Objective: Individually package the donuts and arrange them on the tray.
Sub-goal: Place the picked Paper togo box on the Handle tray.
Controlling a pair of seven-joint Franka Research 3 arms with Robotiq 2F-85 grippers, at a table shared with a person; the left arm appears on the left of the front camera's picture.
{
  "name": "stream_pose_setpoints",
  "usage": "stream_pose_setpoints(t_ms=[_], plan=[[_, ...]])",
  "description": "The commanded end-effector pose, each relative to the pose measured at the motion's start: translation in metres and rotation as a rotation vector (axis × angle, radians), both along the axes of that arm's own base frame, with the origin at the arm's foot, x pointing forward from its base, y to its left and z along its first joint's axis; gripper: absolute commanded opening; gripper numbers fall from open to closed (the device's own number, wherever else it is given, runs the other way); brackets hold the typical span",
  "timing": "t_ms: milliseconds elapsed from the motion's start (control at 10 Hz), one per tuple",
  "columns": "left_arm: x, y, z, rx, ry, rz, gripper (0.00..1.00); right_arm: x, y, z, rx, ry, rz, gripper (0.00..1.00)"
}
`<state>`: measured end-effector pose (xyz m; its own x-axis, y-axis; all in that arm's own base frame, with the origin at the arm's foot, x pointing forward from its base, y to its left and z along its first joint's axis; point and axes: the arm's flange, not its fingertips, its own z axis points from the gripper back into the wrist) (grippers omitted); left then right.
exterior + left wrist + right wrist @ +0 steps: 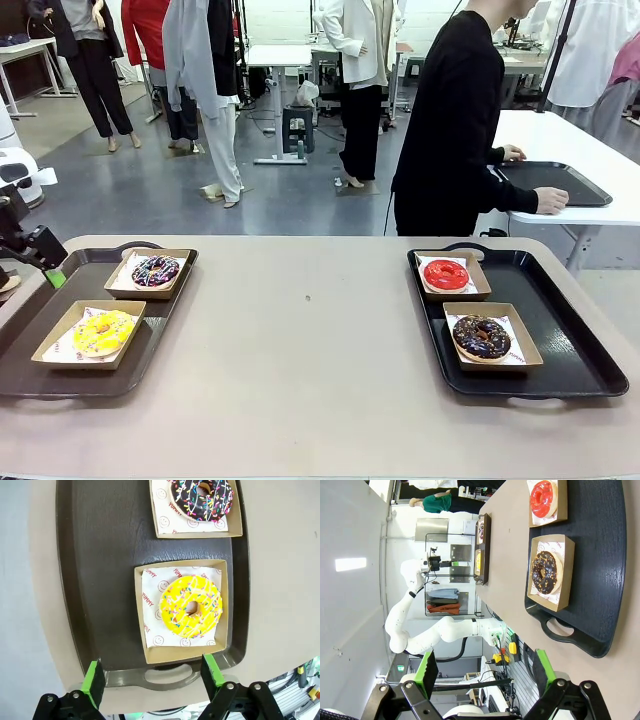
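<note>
Left pincer (150,680), jaws wide and empty, hovers near the yellow donut (191,606), which lies just beyond its fingertips.

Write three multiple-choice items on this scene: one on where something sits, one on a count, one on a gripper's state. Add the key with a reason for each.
1. Where is the yellow donut?
A. In a box on the left tray
B. Bare on the table
C. In a box on the right tray

2. How many boxed donuts lie on the right tray?
A. One
B. Two
C. Four

3. How does the left gripper stand?
A. Shut on a donut
B. Shut on nothing
C. Open, holding nothing

Key: 1 A, the front view shows it boxed there; 2 B, the red donut and the chocolate donut; 3 C, its green pads stand wide apart.
</note>
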<state>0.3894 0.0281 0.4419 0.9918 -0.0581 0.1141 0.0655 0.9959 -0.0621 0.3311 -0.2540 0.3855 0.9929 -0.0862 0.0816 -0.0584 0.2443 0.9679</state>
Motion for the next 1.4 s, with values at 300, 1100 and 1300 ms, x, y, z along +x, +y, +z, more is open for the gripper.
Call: stream_pose_setpoints(t_ms=[300, 1100, 1300], plan=[[0.002, -0.001, -0.001, 0.0, -0.006, -0.008, 1.0, -0.001, -0.001, 0.0, 0.001, 0.001, -0.003, 1.0], [0.024, 0.045, 0.024, -0.4, 0.076, 0.108, 1.0, -0.001, -0.001, 0.0, 0.001, 0.001, -0.003, 1.0], [0.035, 0.101, 0.018, -0.708, 0.126, 0.169, 1.0, -0.001, -0.001, 0.0, 0.001, 0.001, -0.003, 1.0]])
